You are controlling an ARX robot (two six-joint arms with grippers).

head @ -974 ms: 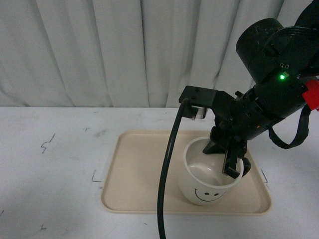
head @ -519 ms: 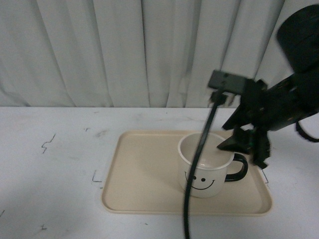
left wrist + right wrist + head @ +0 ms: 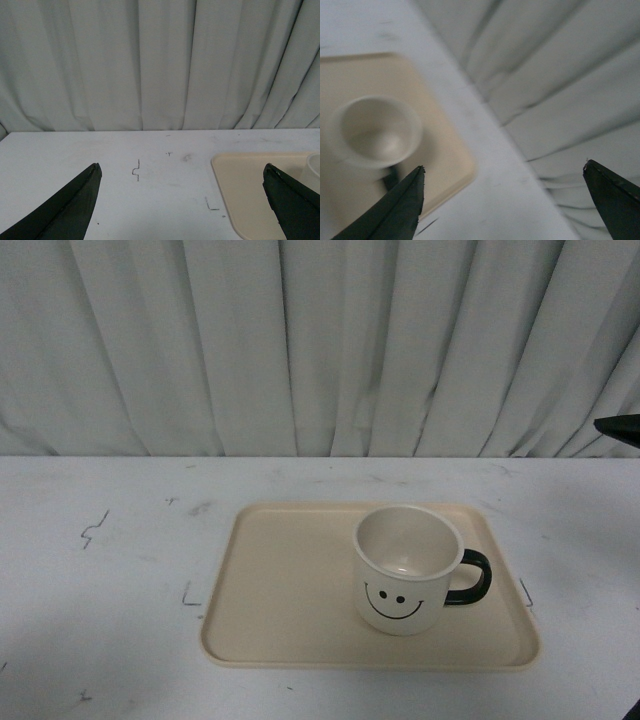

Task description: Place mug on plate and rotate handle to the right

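The cream-white mug (image 3: 403, 570) stands upright on the right half of the beige plate (image 3: 290, 590), smiley face toward me. Its dark handle (image 3: 470, 577) points right. The mug (image 3: 375, 131) and plate (image 3: 442, 150) also show blurred in the right wrist view. The plate's corner (image 3: 250, 190) and a sliver of the mug (image 3: 314, 172) show in the left wrist view. My right gripper (image 3: 504, 200) is open and empty, high and away from the mug; only a dark tip of that arm (image 3: 620, 427) shows at the front view's right edge. My left gripper (image 3: 182, 200) is open and empty, above the table left of the plate.
A white table (image 3: 100, 590) with small dark marks (image 3: 95, 528) holds the plate. A pale pleated curtain (image 3: 300, 340) hangs behind the table's far edge.
My right gripper let go of the mug, rose and withdrew to the right, out of the front view. The mug kept its handle pointing right and now stands free.
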